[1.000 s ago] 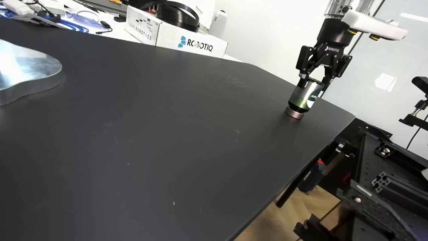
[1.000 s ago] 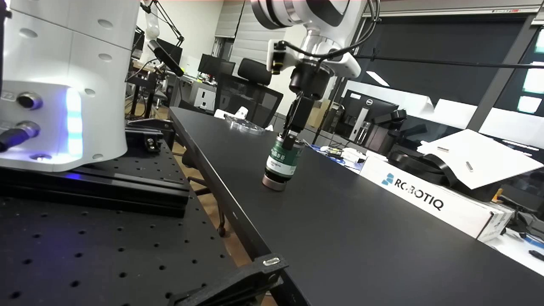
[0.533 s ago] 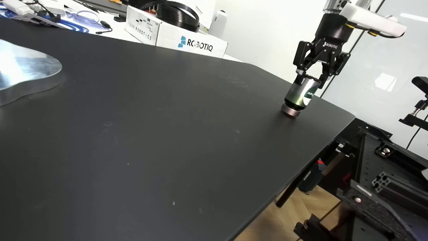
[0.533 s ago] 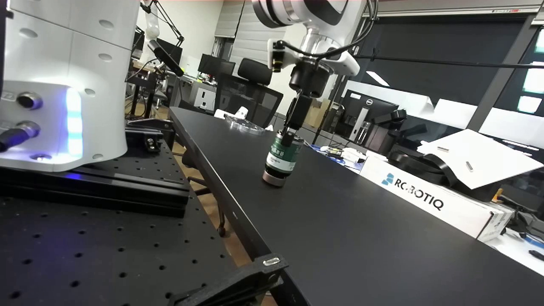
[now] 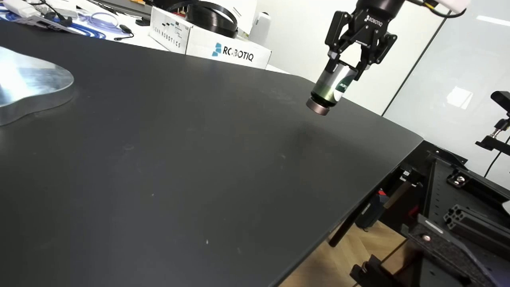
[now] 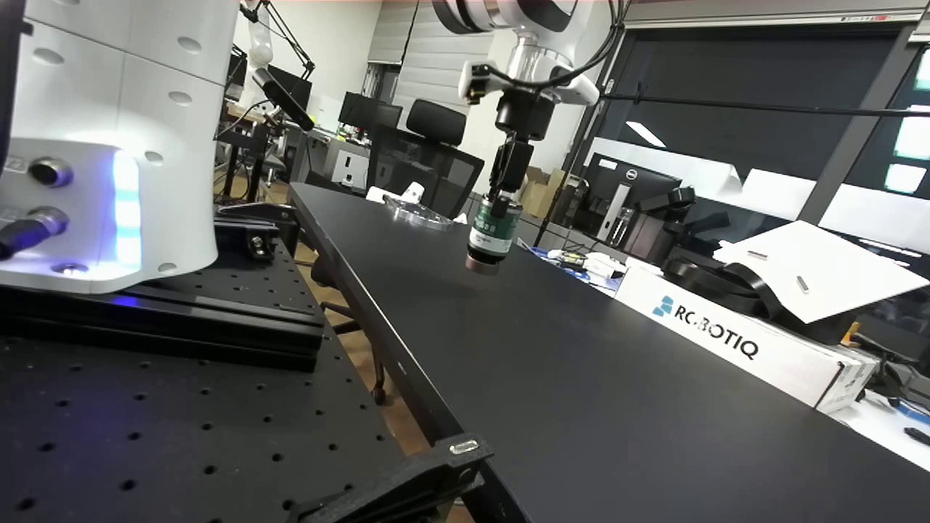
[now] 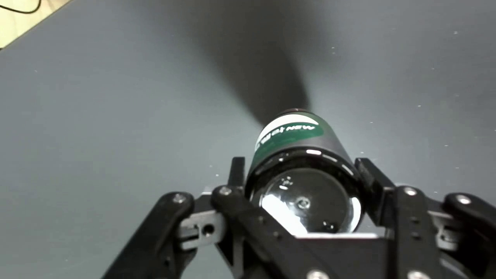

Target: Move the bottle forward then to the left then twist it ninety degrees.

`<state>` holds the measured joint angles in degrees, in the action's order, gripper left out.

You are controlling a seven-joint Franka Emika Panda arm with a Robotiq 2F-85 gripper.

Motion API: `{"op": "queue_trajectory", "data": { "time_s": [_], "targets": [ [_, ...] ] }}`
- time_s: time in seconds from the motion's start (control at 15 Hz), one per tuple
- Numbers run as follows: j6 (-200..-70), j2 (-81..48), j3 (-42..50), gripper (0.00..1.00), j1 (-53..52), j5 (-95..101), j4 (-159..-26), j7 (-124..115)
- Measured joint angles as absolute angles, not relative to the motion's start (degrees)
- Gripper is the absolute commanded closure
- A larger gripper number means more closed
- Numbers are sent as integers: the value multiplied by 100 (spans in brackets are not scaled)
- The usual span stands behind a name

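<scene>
The stubby cylindrical bottle (image 5: 332, 85), dark green with a pale label band, is hanging upside down between the black jaws, which are clasping it from both sides near its glossy black base (image 7: 304, 201). Its coppery-grey cap (image 5: 318, 107) is pointing downward and touching nothing; in both exterior views the bottle is hovering clear of the matte black tabletop (image 5: 191, 159). Judging progress, the grasp and the lift are looking complete, and the carrying is probably going on. How much of the forward stretch or the leftward shift is finished, these views are not settling. The ninety-degree twist is most likely waiting, as is any setting-down. Farther off, in an exterior view, a long white cardboard box (image 6: 726, 341) with ROBOTIQ lettering is lying alongside the tabletop, well apart from the bottle. A shiny, curved-edged slab (image 6: 418, 212) of unclear material is resting toward the tabletop's far end, and beyond it a black mesh office chair (image 6: 421, 163) is standing.
</scene>
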<state>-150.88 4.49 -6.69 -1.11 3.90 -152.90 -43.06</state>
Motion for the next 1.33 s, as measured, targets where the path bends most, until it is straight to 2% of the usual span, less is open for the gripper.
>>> {"op": "queue_trajectory", "data": {
  "time_s": [0.67, 1.33],
  "targets": [
    [-14587, -467, -1129, 55, -990, 669, -14081, -4557],
    [-14189, -860, -1024, 55, -1160, 793, -13902, -4108]
  ]
}}
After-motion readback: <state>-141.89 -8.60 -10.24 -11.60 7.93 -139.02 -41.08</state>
